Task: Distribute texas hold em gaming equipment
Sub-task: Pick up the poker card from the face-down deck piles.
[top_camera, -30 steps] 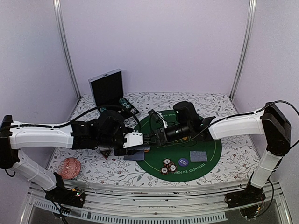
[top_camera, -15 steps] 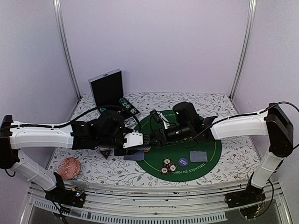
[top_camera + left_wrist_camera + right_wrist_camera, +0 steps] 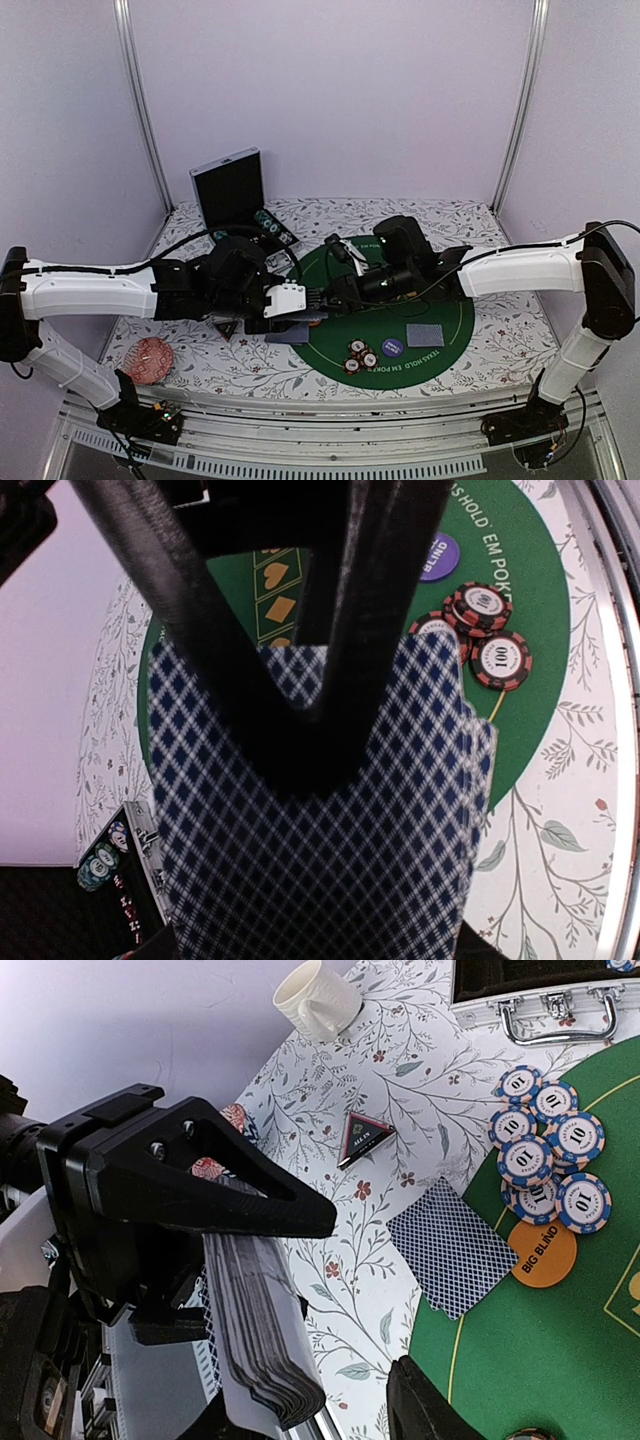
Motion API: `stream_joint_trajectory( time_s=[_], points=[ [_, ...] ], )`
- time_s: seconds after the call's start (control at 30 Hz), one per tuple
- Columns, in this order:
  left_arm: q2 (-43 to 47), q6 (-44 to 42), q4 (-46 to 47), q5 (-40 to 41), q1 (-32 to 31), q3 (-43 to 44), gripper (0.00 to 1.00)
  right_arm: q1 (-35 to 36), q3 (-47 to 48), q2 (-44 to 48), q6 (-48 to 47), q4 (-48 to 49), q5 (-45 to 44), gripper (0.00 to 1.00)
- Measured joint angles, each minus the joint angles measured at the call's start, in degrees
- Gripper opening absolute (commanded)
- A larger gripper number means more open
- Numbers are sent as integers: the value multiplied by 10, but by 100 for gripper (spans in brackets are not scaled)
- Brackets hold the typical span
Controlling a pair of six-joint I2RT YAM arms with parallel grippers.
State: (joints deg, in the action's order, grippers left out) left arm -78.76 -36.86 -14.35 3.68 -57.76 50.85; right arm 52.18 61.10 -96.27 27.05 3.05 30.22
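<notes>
My left gripper (image 3: 303,303) is shut on a thick deck of blue-diamond-backed playing cards (image 3: 320,860), held above the left edge of the green mat (image 3: 450,300). The deck (image 3: 262,1340) shows edge-on in the right wrist view. My right gripper (image 3: 335,292) faces it, open, its fingers (image 3: 430,1410) apart round the deck's near end. A few cards (image 3: 452,1245) lie face down at the mat's edge. Blue chips (image 3: 545,1155), an orange Big Blind button (image 3: 542,1250) and a black triangular marker (image 3: 362,1138) lie nearby. Red-black chips (image 3: 360,355), a purple button (image 3: 392,347) and more cards (image 3: 425,335) sit at the mat's front.
An open metal case (image 3: 230,188) stands at the back left with chips (image 3: 270,225) in its tray. A cream mug (image 3: 318,998) lies beyond the marker. A red patterned round object (image 3: 150,360) rests at the front left of the floral tablecloth (image 3: 480,225).
My right gripper's jaws have spread apart next to the deck, and the right arm has shifted slightly. The left arm and its deck have stayed put.
</notes>
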Motion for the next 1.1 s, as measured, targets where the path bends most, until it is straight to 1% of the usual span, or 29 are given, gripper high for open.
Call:
stream_joint_trajectory(
  time_s=[0.47, 0.53, 0.63, 0.7, 0.97, 1.03, 1.07, 1.1],
  points=[
    [-7, 0, 0, 0, 0, 0, 53, 3, 0, 11, -4, -27, -9, 45],
    [-8, 0, -1, 0, 0, 0, 53, 3, 0, 16, -5, -28, -12, 42],
    [-8, 0, -1, 0, 0, 0, 54, 3, 0, 20, -8, -28, -14, 33],
    [-8, 0, 0, 0, 0, 0, 53, 3, 0, 21, -9, -30, -15, 29],
    [-8, 0, -1, 0, 0, 0, 53, 4, 0, 28, -11, -44, -26, 20],
    [-8, 0, 0, 0, 0, 0, 53, 6, 0, 34, -11, -49, -28, 20],
    [-8, 0, 0, 0, 0, 0, 53, 6, 0, 37, -10, -52, -29, 16],
    [-8, 0, -1, 0, 0, 0, 53, 6, 0, 40, -10, -55, -30, 14]
  ],
)
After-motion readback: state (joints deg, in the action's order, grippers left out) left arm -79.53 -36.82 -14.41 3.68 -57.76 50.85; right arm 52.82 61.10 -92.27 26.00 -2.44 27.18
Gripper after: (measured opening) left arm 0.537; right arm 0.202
